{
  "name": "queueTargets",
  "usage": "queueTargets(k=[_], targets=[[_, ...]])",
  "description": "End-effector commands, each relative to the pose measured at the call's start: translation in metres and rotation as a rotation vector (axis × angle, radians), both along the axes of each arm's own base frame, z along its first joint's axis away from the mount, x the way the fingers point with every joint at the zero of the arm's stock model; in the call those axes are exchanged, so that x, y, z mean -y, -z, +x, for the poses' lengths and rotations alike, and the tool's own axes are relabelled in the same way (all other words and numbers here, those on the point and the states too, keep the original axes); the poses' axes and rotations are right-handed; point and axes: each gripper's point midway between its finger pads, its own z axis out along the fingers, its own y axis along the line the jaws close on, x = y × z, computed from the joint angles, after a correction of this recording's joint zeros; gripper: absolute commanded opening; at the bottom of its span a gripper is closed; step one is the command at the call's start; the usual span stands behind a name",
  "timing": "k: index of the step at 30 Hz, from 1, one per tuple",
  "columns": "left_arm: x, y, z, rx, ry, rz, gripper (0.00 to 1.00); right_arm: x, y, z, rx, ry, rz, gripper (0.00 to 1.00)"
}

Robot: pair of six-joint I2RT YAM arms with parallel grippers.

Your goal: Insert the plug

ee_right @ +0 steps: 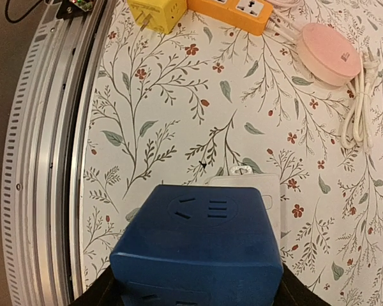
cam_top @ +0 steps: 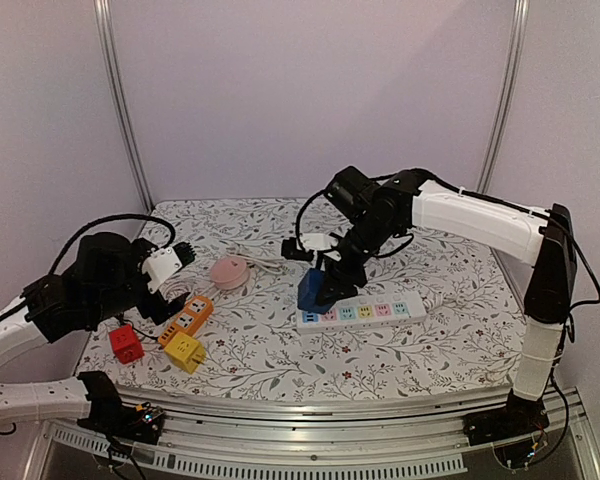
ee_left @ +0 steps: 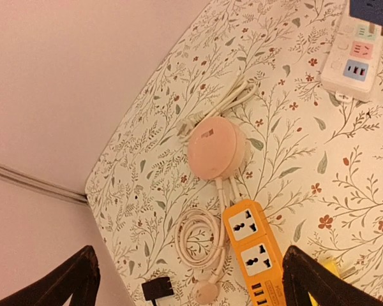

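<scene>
Top view: the right gripper (cam_top: 325,274) is closed partway around the blue plug (cam_top: 311,293), a chunky cube. It holds the plug over the nine o'clock end of the white power strip (cam_top: 365,311), but I cannot tell whether the plug touches the strip or hangs just above it. The left gripper (cam_top: 179,256) hangs at the table's (cam_top: 450,275) nine o'clock side, apart from the work. A pink disc (cam_top: 229,271) lies at its three o'clock and an orange power strip (cam_top: 186,316) at its six.

Left wrist view: the left fingers (ee_left: 76,280) stand at seven and five o'clock, spread as wide as they go, with nothing held between them. Below lie the pink disc, a coiled white cord (ee_left: 195,239) and the orange power strip.

Right wrist view: the blue plug fills six o'clock, gripped low on both sides. The white power strip's end peeks out at the plug's twelve o'clock. The prongs are hidden underneath.

The step in hand appears to be seating the plug. The next move calls for lining the prongs up with the end socket and pressing straight down, and the loose strip may slide.
</scene>
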Motion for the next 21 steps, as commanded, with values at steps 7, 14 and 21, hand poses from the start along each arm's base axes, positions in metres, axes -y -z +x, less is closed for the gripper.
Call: queueTargets(k=[7, 14, 21], targets=[[-0.037, 0.009, 0.009, -0.196, -0.321, -0.54, 1.0, 0.031, 0.033, 0.001, 0.117, -0.312, -0.195, 0.0], [-0.041, 0.035, 0.011, -0.247, -0.372, -0.68, 0.99, 0.029, 0.049, 0.021, 0.101, -0.269, -0.235, 0.0], [-0.047, 0.031, 0.012, -0.223, -0.373, -0.751, 0.98, 0.031, 0.063, 0.024, 0.077, -0.24, -0.276, 0.0]])
